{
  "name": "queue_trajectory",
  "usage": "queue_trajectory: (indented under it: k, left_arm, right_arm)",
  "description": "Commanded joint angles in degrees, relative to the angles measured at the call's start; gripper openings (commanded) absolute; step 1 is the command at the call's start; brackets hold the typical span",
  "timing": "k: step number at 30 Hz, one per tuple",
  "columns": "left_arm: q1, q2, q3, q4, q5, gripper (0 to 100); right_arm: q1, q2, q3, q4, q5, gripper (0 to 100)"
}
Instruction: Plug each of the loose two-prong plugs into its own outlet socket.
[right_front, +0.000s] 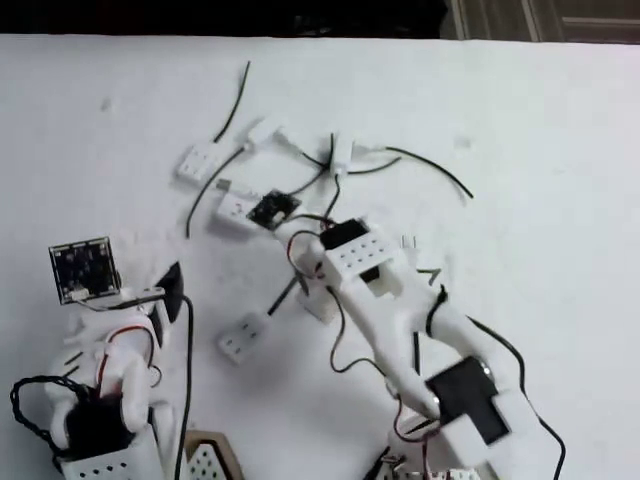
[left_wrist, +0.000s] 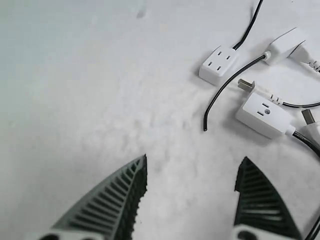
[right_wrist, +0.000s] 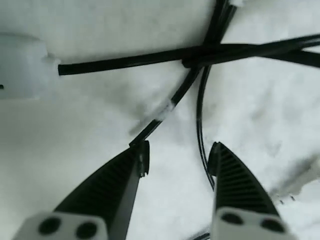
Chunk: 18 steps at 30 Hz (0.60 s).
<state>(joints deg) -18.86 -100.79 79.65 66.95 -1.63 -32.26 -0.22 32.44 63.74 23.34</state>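
Several white outlet sockets and plugs on black cords lie across the table's middle. One socket (right_front: 197, 162) (left_wrist: 218, 64) lies at the far left, a second (right_front: 240, 210) (left_wrist: 263, 114) beside it, and a third (right_front: 243, 335) nearer the front. One two-prong plug (right_front: 265, 130) (left_wrist: 285, 45) and another plug (right_front: 342, 150) lie behind them. My left gripper (left_wrist: 190, 175) (right_front: 172, 290) is open over bare table, short of the sockets. My right gripper (right_wrist: 178, 157) is open and low over crossing black cords (right_wrist: 200, 52), with a white piece (right_wrist: 20, 65) off to one side. The right arm (right_front: 380, 290) stretches toward the tangle.
A short loose cord (right_front: 233, 100) lies at the back. The table's far edge (right_front: 300, 36) runs along the back. Wide white surface lies to the left and right of the tangle. A slim cord (right_front: 430, 170) curves off to the right.
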Motion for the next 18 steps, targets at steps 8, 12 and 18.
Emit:
queue_trajectory:
  k: [8,12,18]
  left_arm:
    - [-0.6,0.0,-0.1,0.4,0.3,28]
    - [-0.6,-0.2,0.4,0.2,0.3,28]
    - [-0.6,-0.2,0.4,0.2,0.3,28]
  right_arm:
    - [0.1,2.4,-1.1,-2.1,0.5,3.3]
    - [1.5,0.1,-0.9,-1.7,0.5,1.9]
    - [5.9,-10.2,-0.9,3.6,0.5,2.0]
